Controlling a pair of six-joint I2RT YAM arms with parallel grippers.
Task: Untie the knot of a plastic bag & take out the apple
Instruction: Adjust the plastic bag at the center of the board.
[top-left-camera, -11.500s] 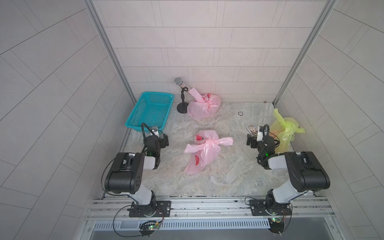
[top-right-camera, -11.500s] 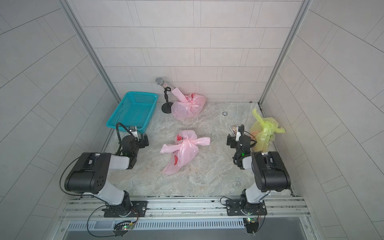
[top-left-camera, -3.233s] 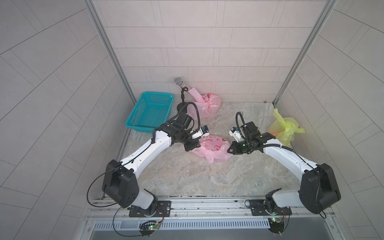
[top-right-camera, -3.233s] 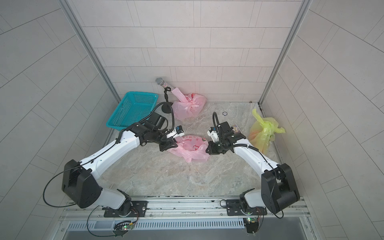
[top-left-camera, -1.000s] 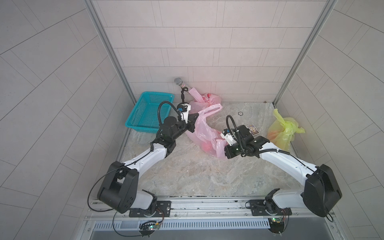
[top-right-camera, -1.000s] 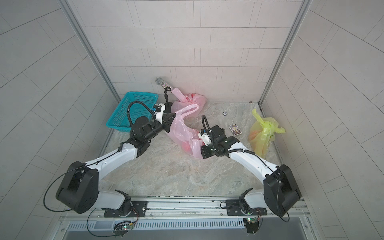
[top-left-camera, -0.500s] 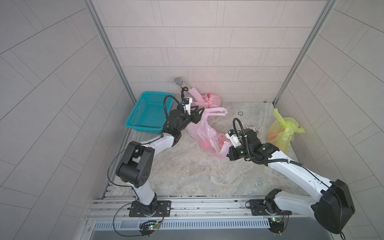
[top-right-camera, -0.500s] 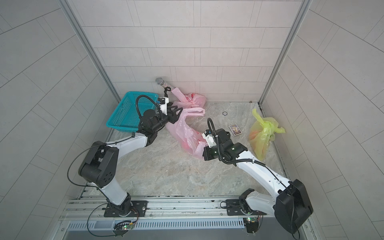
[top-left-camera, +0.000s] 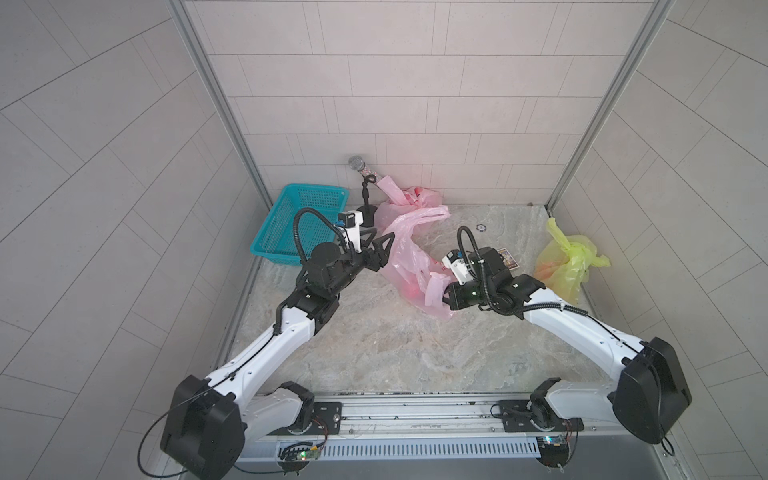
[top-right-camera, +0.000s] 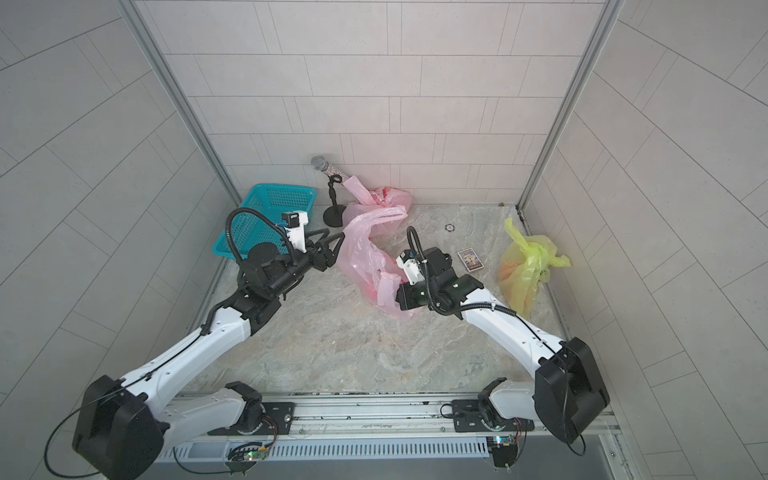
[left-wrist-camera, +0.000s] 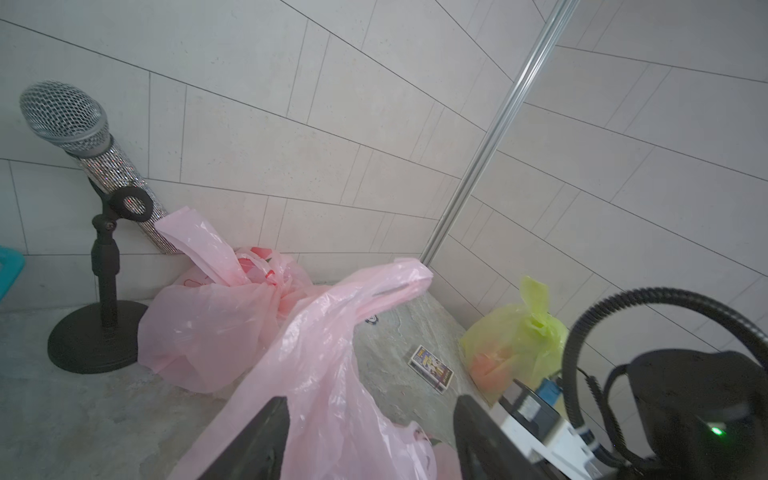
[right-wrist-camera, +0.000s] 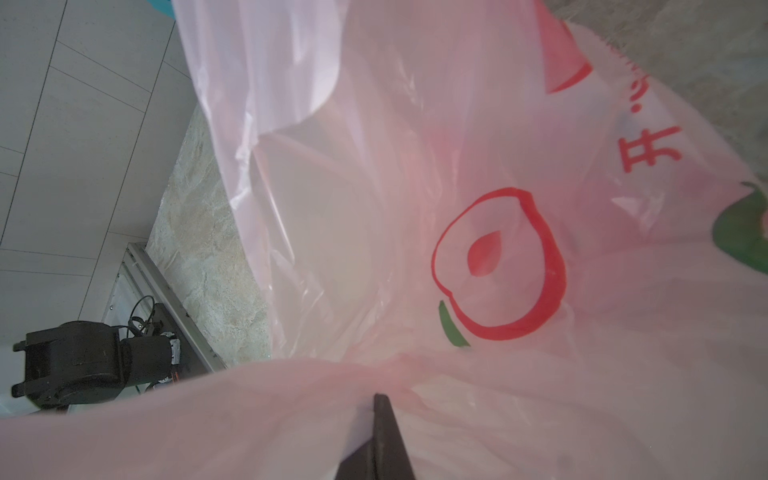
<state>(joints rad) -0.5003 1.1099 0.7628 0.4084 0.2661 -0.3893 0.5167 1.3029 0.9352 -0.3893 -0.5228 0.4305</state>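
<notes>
The pink plastic bag (top-left-camera: 409, 253) is lying mid-frame in both top views, one handle loop poking up loose. The left gripper (top-left-camera: 379, 244) is hanging with its fingers spread wide at the bag's upper left (film is drooping between them in the wrist view). The right gripper (top-left-camera: 441, 291) is pinching tight on the bag's lower right, beside a red shape (top-left-camera: 411, 291) showing through the film.

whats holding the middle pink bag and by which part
The right gripper, jaws shut, pinches the pink bag by a bunched strip at its near end. The left gripper is open, empty.
</notes>
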